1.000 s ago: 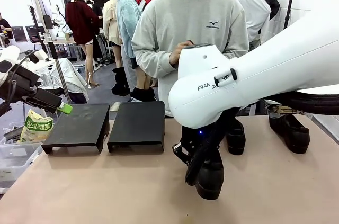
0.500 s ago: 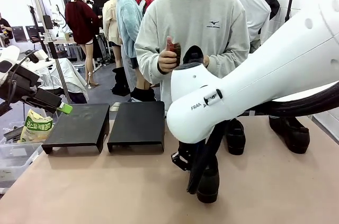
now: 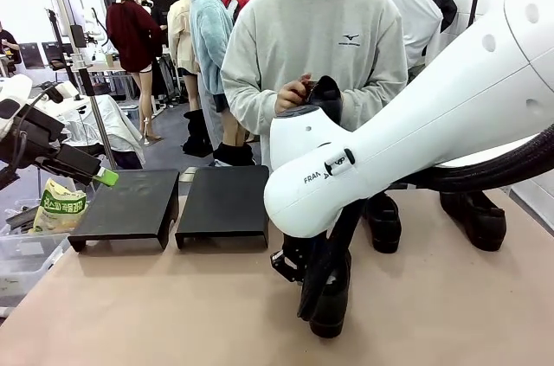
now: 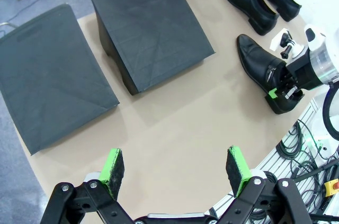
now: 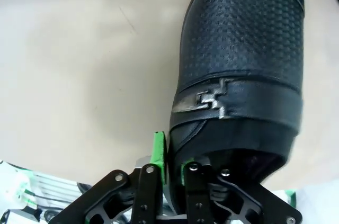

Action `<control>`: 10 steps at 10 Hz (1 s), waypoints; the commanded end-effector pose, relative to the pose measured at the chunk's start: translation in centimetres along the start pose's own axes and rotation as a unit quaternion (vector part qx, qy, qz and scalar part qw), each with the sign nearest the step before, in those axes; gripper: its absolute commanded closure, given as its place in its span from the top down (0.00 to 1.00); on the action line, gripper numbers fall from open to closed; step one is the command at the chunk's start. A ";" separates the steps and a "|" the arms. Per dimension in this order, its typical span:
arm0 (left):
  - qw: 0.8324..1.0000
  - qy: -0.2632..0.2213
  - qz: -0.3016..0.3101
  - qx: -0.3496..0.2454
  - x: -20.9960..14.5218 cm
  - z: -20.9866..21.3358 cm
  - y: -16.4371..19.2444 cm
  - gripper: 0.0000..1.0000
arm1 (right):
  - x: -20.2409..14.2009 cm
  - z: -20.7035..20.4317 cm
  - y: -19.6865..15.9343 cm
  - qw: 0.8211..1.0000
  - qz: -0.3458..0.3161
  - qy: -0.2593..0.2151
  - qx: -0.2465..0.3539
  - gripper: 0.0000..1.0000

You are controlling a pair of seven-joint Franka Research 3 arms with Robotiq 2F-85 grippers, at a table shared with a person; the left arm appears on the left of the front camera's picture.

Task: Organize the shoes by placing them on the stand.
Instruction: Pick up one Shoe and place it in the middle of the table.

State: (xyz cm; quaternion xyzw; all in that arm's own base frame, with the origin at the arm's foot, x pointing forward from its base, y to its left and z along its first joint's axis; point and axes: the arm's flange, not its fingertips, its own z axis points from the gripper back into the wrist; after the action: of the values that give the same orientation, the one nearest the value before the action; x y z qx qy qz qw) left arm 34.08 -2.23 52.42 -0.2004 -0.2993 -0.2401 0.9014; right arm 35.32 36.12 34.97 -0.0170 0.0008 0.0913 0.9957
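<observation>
Table (image 5: 79,49): shoe (image 5: 238,75) apparently within right gripper (image 5: 170,156)

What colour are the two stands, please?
Black; the stands show best in the left wrist view.

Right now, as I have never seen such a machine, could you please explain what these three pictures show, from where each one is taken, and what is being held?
You see two white robot arms at a table, each ending in a gripper with two fingers. The front view looks across the table at a person on the far side. The other two pictures come from cameras on the arms' wrists, looking along the fingers.

On the table are two black stands and, towards the robot's right, two more shoes.

The right gripper pinches the heel end of a black shoe. The left gripper is open and holds nothing. The person's hands hold what looks like one more shoe.
</observation>
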 end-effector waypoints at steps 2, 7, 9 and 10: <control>1.000 -0.004 0.001 -0.005 0.0 -0.1 0.1 1.00 | 0.1 0.1 -0.1 0.999 0.034 0.008 -0.017 0.90; 1.000 -0.004 0.001 -0.005 0.0 -0.1 0.1 1.00 | -0.6 1.4 -0.8 0.998 0.067 0.012 -0.017 1.00; 1.000 -0.004 0.001 -0.005 0.0 -0.1 0.1 1.00 | -0.9 1.8 -1.3 0.997 0.080 0.017 -0.006 1.00; 1.000 -0.004 0.001 -0.005 0.0 -0.1 0.1 1.00 | -0.5 1.2 -0.7 0.998 0.062 0.007 -0.013 1.00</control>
State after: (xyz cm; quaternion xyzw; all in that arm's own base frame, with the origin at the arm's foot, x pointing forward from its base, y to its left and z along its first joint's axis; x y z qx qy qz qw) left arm 34.08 -2.23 52.42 -0.2004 -0.2993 -0.2401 0.9014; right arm 34.92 35.33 36.62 -0.0300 0.0069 0.1609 0.9865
